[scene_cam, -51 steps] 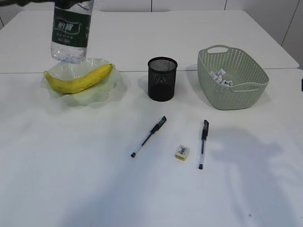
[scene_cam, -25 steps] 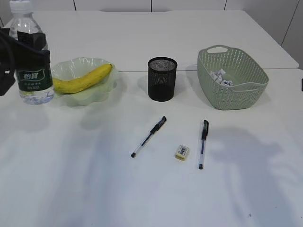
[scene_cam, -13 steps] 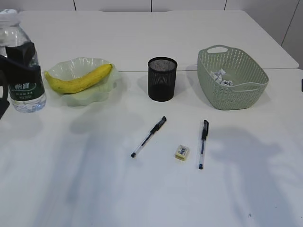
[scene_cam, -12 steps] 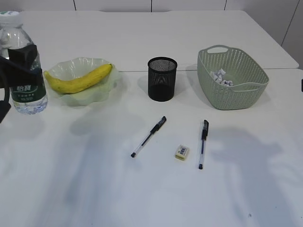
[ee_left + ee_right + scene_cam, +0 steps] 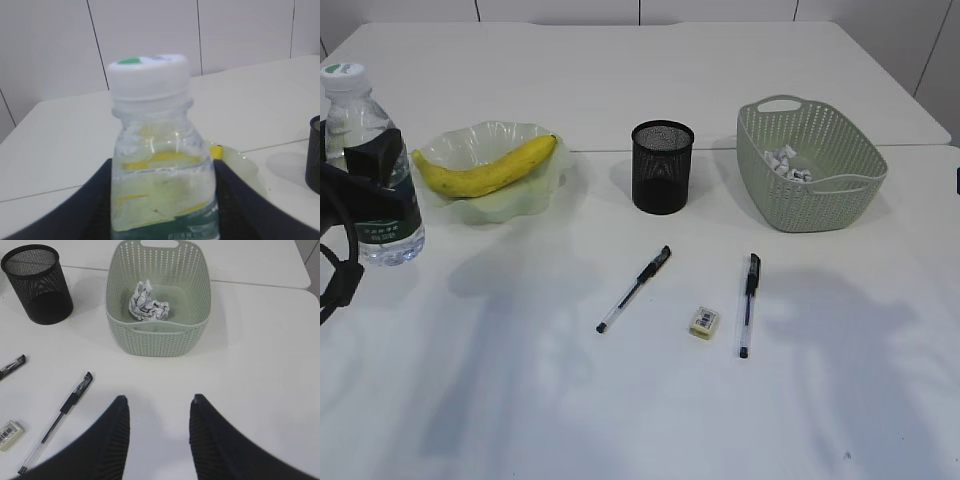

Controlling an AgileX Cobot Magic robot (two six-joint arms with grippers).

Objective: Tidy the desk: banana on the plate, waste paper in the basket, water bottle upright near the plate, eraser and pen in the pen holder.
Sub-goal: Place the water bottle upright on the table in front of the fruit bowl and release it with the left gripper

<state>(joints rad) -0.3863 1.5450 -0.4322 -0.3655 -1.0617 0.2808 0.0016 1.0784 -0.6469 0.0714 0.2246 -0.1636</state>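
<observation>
Two tools are at work, one on each side of the table (image 5: 620, 420). Left tool (image 5: 162, 200) is clamped on the water bottle (image 5: 372, 165), one dark finger (image 5: 95, 200) on each side of its body; the bottle stands upright, long axis vertical, white cap up, its base well above the tabletop. Just beyond and to the right of that tool sits the plate (image 5: 490, 205), with the banana (image 5: 485, 170) lying across it, long axis running left to right and rising slightly toward its right end. Right tool (image 5: 157, 440) hangs over bare tabletop with its fingers parted and nothing between them. Ahead of it and to its left lies a pen (image 5: 55, 422), slanting away to the right, cap end farther off; the eraser (image 5: 10, 434) lies flat just left of that pen, and a second pen (image 5: 634, 289) lies farther left. Beyond, straight ahead, stands the basket (image 5: 157, 335) with crumpled waste paper (image 5: 147, 302) inside, long axis pointing away; the pen holder (image 5: 37, 285) stands upright to its left.
</observation>
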